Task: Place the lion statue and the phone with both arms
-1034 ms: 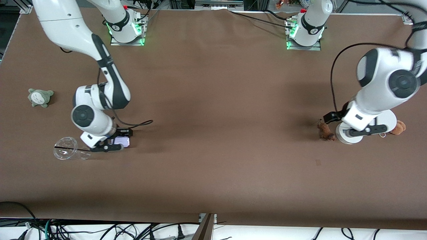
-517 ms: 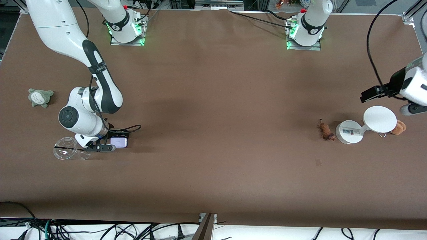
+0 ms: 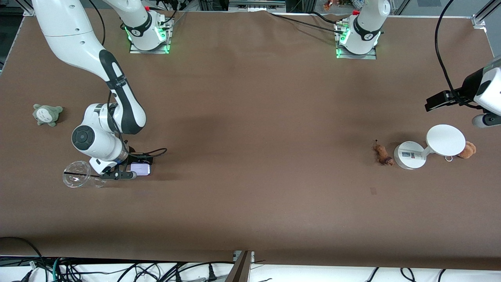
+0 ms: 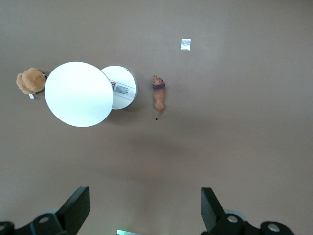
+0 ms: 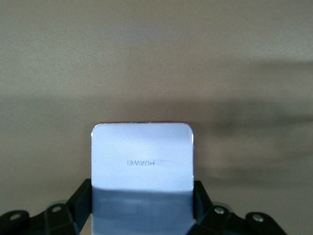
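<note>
The phone (image 3: 141, 169), a pale lavender-white rectangle, is between the fingers of my right gripper (image 3: 133, 170), low at the table beside a clear cup. In the right wrist view the phone (image 5: 142, 156) fills the gap and both fingers press its long edges, so my right gripper (image 5: 142, 208) is shut on it. The lion statue (image 3: 381, 153) lies on the table next to the white stand's base. My left gripper (image 3: 484, 119) is up in the air at the left arm's end of the table, open and empty. In the left wrist view it (image 4: 144, 215) is high above the lion statue (image 4: 159, 95).
A clear plastic cup (image 3: 78, 178) stands upright by the right gripper. A grey-green plush (image 3: 47, 113) sits at the right arm's end. A white round stand (image 3: 445, 140) and a tan plush bear (image 3: 467, 150) are beside the lion. A small tape patch (image 3: 373, 190) marks the table.
My left arm has risen from low over the stand and swung out to the table's end. My right gripper has shifted slightly toward the cup with the phone between its fingers.
</note>
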Controlling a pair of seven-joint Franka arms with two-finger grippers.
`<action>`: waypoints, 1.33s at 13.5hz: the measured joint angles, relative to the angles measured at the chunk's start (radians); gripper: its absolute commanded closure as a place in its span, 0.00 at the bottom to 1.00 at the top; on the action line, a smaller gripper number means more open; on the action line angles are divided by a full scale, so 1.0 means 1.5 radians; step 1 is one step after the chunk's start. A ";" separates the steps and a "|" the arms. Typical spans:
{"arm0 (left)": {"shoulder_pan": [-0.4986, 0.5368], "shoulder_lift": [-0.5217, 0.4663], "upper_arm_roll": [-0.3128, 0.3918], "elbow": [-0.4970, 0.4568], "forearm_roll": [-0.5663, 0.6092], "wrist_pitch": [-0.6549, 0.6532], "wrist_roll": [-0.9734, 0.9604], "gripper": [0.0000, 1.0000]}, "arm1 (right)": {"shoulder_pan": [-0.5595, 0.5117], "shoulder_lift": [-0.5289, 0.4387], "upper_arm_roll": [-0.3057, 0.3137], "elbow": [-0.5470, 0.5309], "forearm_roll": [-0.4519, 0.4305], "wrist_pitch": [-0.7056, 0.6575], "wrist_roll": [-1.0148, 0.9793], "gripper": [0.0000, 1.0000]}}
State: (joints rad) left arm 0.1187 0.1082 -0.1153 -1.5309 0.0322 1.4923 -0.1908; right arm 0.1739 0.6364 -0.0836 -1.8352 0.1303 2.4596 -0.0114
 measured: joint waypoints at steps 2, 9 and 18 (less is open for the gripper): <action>0.000 0.004 -0.001 0.000 0.000 0.000 0.000 0.00 | 0.000 0.000 0.001 0.002 0.000 0.000 0.000 0.11; 0.002 0.010 0.000 0.009 0.000 0.000 0.000 0.00 | 0.014 -0.045 0.008 0.023 0.000 -0.104 0.045 0.01; 0.004 0.015 0.002 0.012 0.000 0.000 0.002 0.00 | 0.022 -0.175 0.007 0.081 -0.004 -0.339 0.060 0.00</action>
State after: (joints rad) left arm 0.1246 0.1309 -0.1116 -1.5130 0.0322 1.4925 -0.1880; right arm 0.2067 0.3737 -0.0735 -1.7138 0.1250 1.9518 0.0787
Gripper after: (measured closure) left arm 0.000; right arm 0.004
